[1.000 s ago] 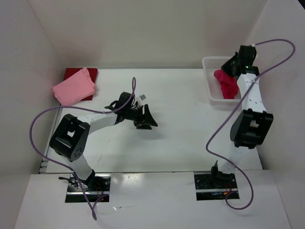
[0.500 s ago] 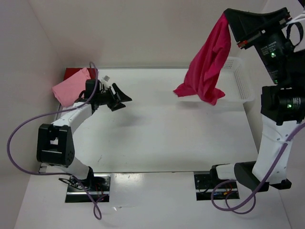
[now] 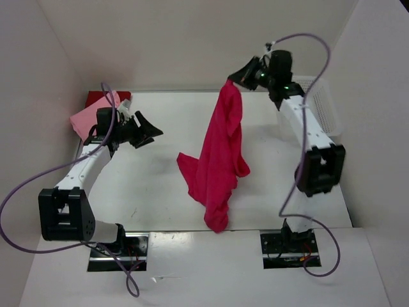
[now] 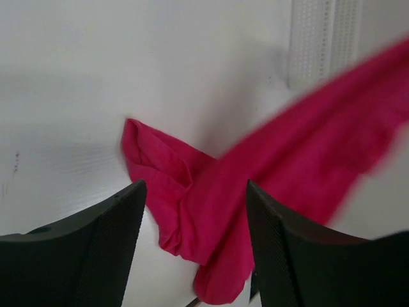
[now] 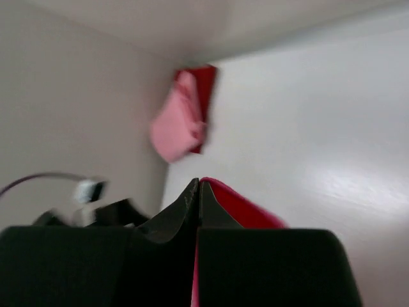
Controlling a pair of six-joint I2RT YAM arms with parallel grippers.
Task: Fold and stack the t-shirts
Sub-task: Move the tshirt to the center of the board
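While your right gripper [image 3: 235, 80] is pinched tight on the top of the magenta-crimson shirt [image 3: 220, 153], the cloth hangs down mid-counter, with its lower folds touching the counter [image 3: 147, 192]. Your left gripper [image 3: 152, 133] is spread and holds nothing, near the light pink shirt [image 3: 89, 120] stacked on the dark red shirt [image 3: 97, 97] in the far-left corner. Open surface shows between that gripper and the hanging cloth. The basket [image 3: 327, 109] sits at the far-right edge.

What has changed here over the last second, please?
The right gripper, shut on the bright magenta cloth t-shirt, lifted it from the white plastic mesh basket and carried it left. The left gripper, open, swung back left. The light pink shirt stayed on the dark red shirt.
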